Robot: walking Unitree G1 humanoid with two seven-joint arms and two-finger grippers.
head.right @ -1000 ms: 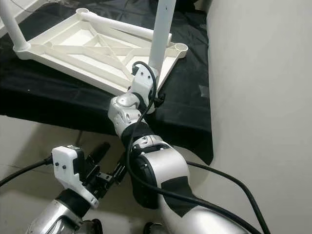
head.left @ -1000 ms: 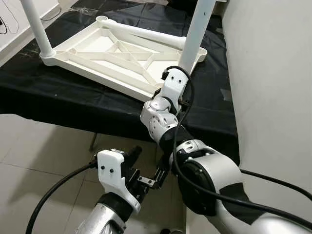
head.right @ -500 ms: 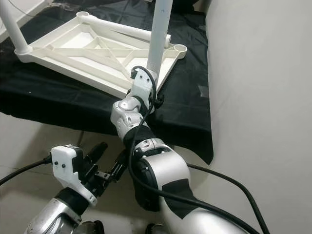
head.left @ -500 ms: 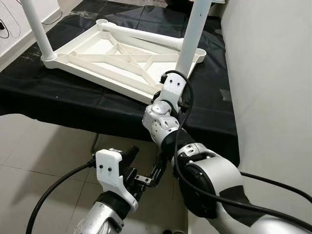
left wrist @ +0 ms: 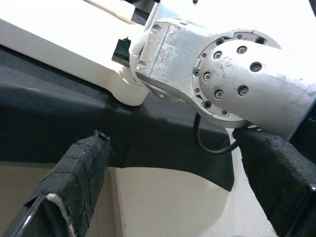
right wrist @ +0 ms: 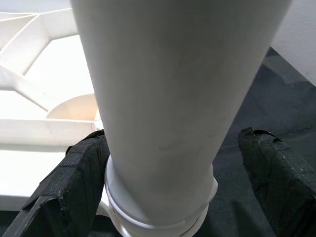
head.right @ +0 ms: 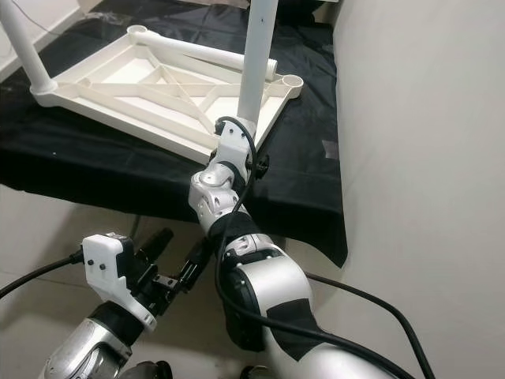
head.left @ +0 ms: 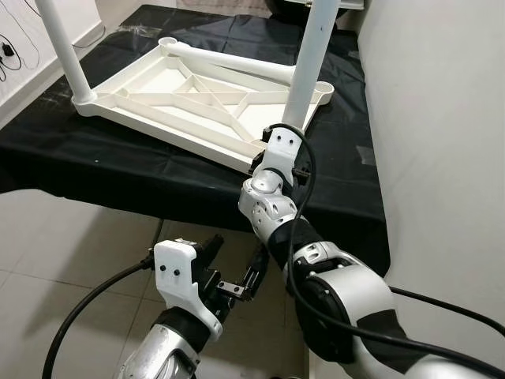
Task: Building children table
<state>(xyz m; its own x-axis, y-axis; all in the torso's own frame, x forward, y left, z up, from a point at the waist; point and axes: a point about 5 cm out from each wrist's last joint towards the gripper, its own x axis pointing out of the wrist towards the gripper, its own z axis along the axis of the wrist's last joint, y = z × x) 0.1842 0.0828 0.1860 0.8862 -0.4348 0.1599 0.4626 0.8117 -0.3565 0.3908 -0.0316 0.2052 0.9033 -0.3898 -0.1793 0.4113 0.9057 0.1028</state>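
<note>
A white plastic table top (head.left: 158,118) lies upside down on a black-covered table (head.left: 87,166). One white leg (head.left: 309,55) stands upright in its near right corner socket, and another leg (head.left: 65,51) stands in the left corner. A third leg (head.left: 229,61) lies across the far side. My right gripper (right wrist: 173,192) is open at the base of the near right leg (right wrist: 168,98), one finger (right wrist: 74,187) close on each side of it. My left gripper (head.left: 234,264) is held open in front of the table's edge, above the floor, holding nothing.
A pale wall (head.left: 442,118) runs close along the right side. The black cloth hangs over the table's front edge. Tiled floor (head.left: 55,253) lies in front and to the left. Cables (head.left: 12,51) lie by the far left wall.
The view has shifted a little. My right arm has stretched out slightly, with its gripper still at the leg's base. The left gripper has hardly moved.
</note>
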